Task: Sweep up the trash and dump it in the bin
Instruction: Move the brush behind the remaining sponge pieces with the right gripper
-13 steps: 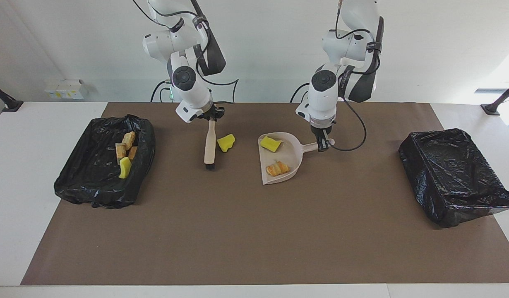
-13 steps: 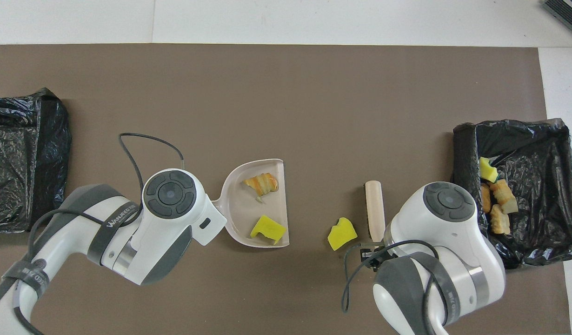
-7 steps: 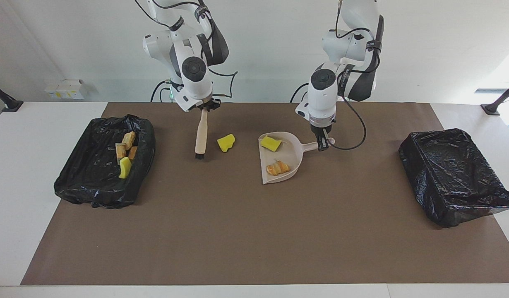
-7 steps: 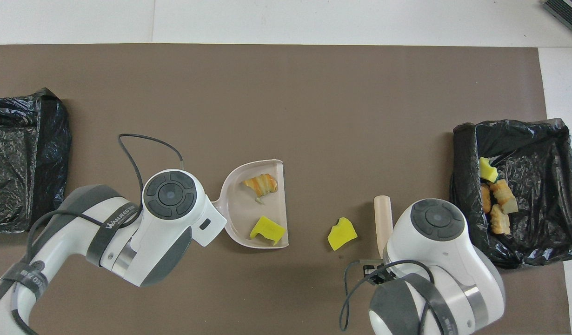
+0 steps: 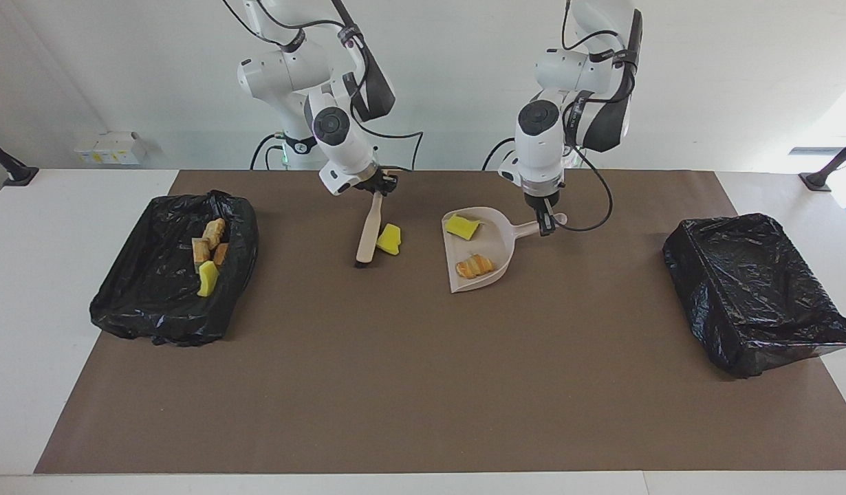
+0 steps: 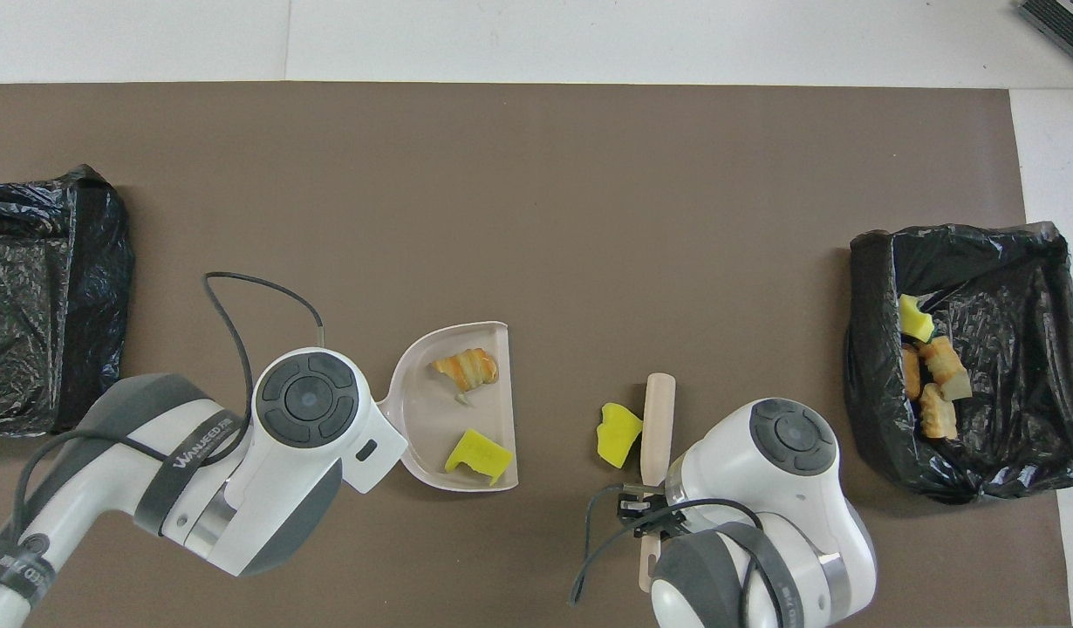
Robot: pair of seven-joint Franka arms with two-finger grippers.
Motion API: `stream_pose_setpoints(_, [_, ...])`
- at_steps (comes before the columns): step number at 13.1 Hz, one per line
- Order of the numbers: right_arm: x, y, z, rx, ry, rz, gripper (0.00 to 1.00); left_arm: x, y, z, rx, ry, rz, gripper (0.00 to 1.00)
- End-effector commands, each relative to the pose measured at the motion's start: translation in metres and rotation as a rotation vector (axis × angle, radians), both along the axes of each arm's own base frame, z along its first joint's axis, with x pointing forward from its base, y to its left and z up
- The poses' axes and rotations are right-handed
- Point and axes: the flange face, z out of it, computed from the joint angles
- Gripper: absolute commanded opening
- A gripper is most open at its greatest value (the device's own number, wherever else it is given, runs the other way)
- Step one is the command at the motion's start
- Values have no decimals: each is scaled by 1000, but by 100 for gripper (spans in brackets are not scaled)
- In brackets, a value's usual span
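A loose yellow trash chunk [image 5: 389, 238] [image 6: 618, 432] lies on the brown mat. The beige brush [image 5: 368, 230] [image 6: 657, 419] leans against it on the side toward the right arm's end, held by my right gripper [image 5: 378, 187] [image 6: 645, 510], which is shut on its handle. My left gripper [image 5: 545, 224] is shut on the handle of the beige dustpan [image 5: 499, 240] [image 6: 414, 410]. The pan's mouth faces the loose chunk. In it lie a yellow chunk [image 5: 462, 227] [image 6: 478, 453] and a striped croissant bit [image 5: 475, 265] [image 6: 465, 366]. In the overhead view the left wrist hides its gripper.
A black-lined bin [image 5: 155, 316] [image 6: 1016, 262] at the right arm's end holds several trash pieces [image 5: 206, 258] [image 6: 929, 379]. A second black-lined bin [image 5: 753, 295] [image 6: 48, 296] stands at the left arm's end. The brown mat [image 5: 395, 385] covers the table's middle.
My right gripper swung the brush toward the dustpan and pushed the loose yellow chunk that way. The left gripper shifted the dustpan slightly toward the left arm's end and nearer to the robots.
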Motion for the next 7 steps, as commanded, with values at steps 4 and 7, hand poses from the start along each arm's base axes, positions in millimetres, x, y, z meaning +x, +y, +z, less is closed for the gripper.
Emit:
stream_pose_setpoints(4, [48,68,-23,106,-96,-92,0,-28,-12,-14,-6,-64,78,0])
stream_pose_setpoints(7, [37,97,-13,167,-99,-46,0,-19,-21,-28,-35,-80,72,0])
